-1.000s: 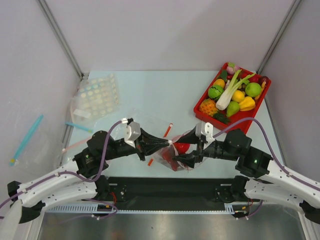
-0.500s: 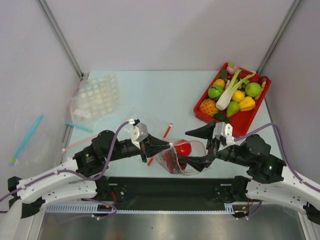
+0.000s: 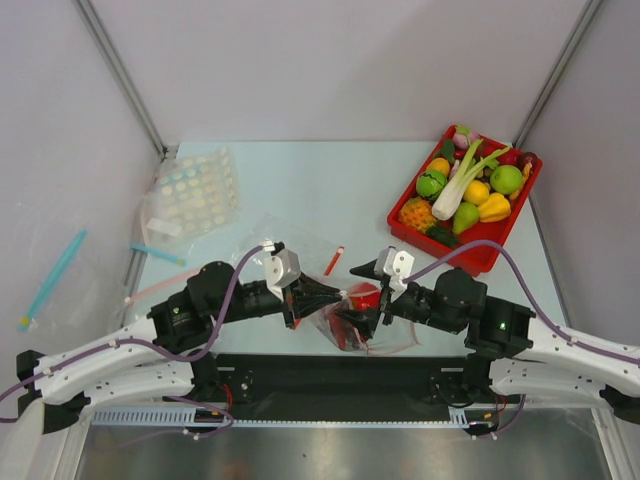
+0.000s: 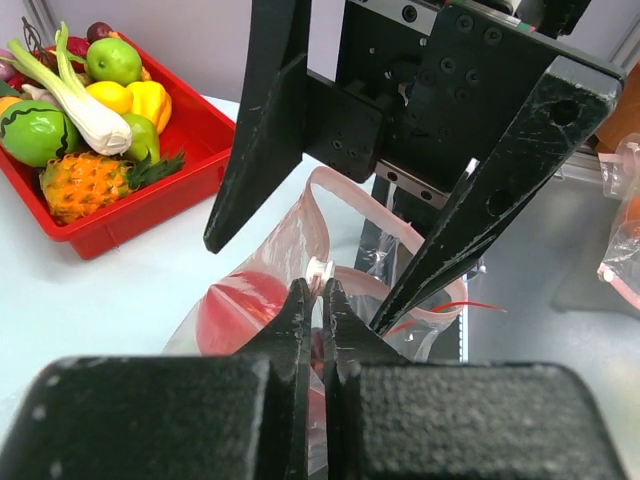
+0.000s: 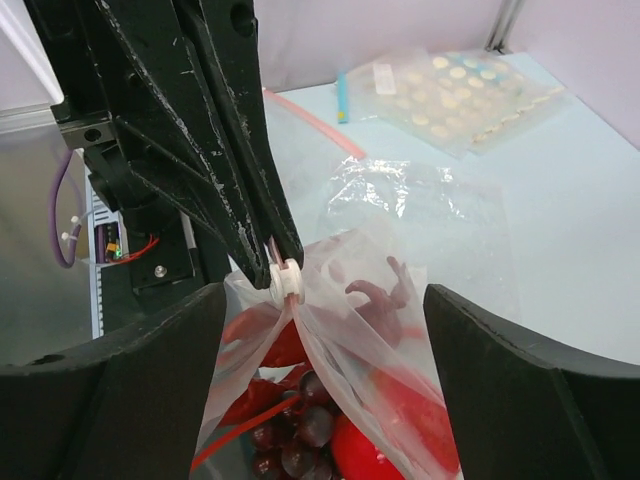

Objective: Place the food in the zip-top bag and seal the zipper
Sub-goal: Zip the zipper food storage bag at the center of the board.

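The clear crinkly zip-top bag (image 3: 362,318) sits near centre between the arms, with the red ball fruit (image 5: 400,412), dark grape bunch (image 5: 295,442) and red crayfish (image 5: 385,300) already inside. Mouth gapes: the left gripper (image 3: 332,293) is pinched together on the pale pink-red zipper strip (image 4: 345,186) by its white slider (image 5: 287,281). Half a second ago the right gripper (image 3: 352,292) stood off rightward; it is back, fingers apart astride the bag and holding nothing, probably lining up to seal. The right wrist view shows the contents best. Only the top view places the red tray (image 3: 405,228) far right.

Clear zip-top bag (image 3: 352,322), near centre, mouth uppermost, containing red crayfish (image 5: 385,300), red ball fruit (image 3: 365,296), dark grape bunch (image 5: 312,425); pink zipper (image 4: 350,185) arched.
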### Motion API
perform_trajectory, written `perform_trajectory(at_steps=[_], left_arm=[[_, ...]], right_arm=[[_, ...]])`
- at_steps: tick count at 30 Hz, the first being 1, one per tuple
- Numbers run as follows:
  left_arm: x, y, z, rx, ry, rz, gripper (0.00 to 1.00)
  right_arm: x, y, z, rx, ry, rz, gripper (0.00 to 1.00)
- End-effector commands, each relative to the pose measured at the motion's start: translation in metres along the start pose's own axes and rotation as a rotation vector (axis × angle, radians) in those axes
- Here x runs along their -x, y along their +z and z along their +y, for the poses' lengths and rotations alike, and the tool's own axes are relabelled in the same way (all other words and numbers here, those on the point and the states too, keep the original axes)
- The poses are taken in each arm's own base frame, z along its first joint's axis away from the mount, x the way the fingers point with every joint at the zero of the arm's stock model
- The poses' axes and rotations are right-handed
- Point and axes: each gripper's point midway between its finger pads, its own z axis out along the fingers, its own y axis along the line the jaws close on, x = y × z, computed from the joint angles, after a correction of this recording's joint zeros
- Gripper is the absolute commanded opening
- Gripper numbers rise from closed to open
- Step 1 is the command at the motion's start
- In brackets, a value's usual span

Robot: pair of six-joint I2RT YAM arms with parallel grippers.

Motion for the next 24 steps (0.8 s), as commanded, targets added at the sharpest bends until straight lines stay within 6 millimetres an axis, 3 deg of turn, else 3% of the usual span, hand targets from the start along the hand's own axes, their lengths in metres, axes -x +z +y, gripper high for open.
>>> perform_trajectory(at_steps=[1,2,6,13,16,20,21,22,24], left_arm=[[0.045,-0.008,-0.008,-0.020,0.050,-0.126,0.00],[0.046,-0.009,-0.009,-0.026,0.053,-0.127,0.00],[0.048,-0.012,-0.013,-0.037,0.057,-0.140,0.00],[0.055,-0.022,-0.012,-0.018,0.064,-0.183,0.00],[0.056,-0.025,-0.015,-0.030,0.065,-0.189,0.00],[0.054,-0.025,-0.015,-0.034,0.068,-0.187,0.01],[0.060,-0.026,-0.015,-0.032,0.073,-0.215,0.04],[0.059,-0.027,-0.015,-0.032,0.074,-0.218,0.14],[0.055,-0.025,-0.015,-0.032,0.071,-0.218,0.28]], right_arm=[[0.028,-0.003,-0.011,-0.068,-0.034,-0.053,0.85],[0.027,-0.002,-0.010,-0.068,-0.035,-0.051,0.78],[0.025,-0.001,-0.008,-0.053,-0.040,-0.036,0.65],[0.025,-0.005,-0.003,-0.029,-0.042,-0.038,0.64],[0.024,-0.003,-0.001,-0.018,-0.044,-0.031,0.48],[0.026,-0.001,0.003,0.007,-0.039,-0.034,0.10],[0.026,-0.002,0.005,0.015,-0.037,-0.041,0.05],[0.028,-0.003,0.006,0.021,-0.035,-0.048,0.00],[0.029,-0.006,0.006,0.022,-0.029,-0.061,0.00]])
